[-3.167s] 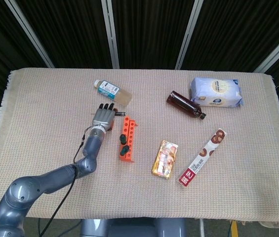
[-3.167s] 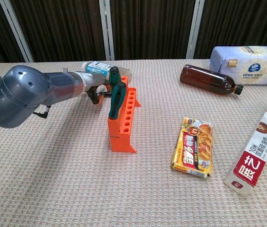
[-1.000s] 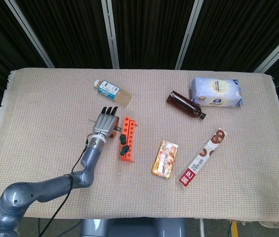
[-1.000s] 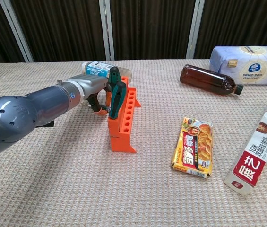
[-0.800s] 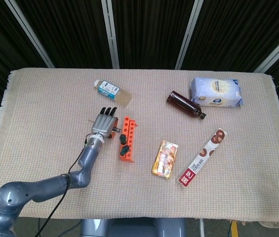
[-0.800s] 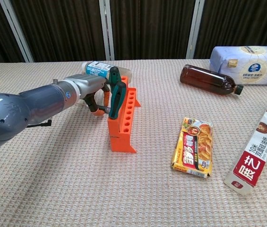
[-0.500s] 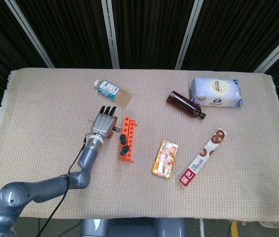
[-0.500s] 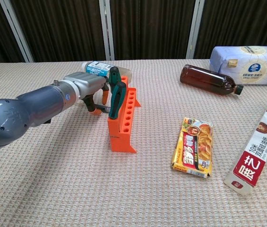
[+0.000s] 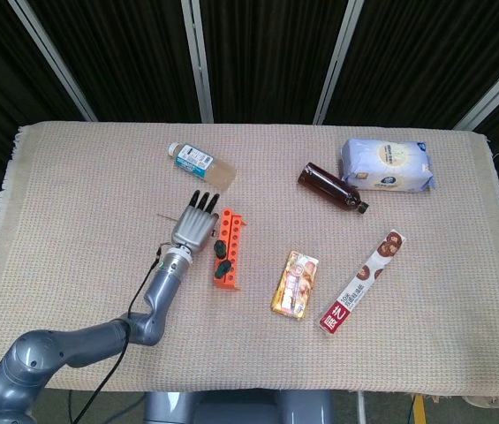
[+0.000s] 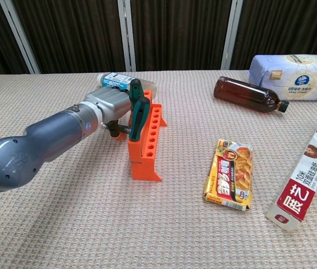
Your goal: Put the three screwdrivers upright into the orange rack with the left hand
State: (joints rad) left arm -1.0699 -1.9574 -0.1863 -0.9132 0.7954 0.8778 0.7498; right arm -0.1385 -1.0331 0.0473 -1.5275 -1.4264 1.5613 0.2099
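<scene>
The left robot hand [image 10: 113, 109] holds a third screwdriver [image 9: 169, 217] beside the rack [image 10: 146, 143]; a knock could topple it, spilling two.

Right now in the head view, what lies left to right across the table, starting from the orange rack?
Orange rack → yellow snack packet → brown bottle → long red-and-white biscuit pack → white tissue pack. The bottle and biscuit pack overlap a little in their horizontal spans.
</scene>
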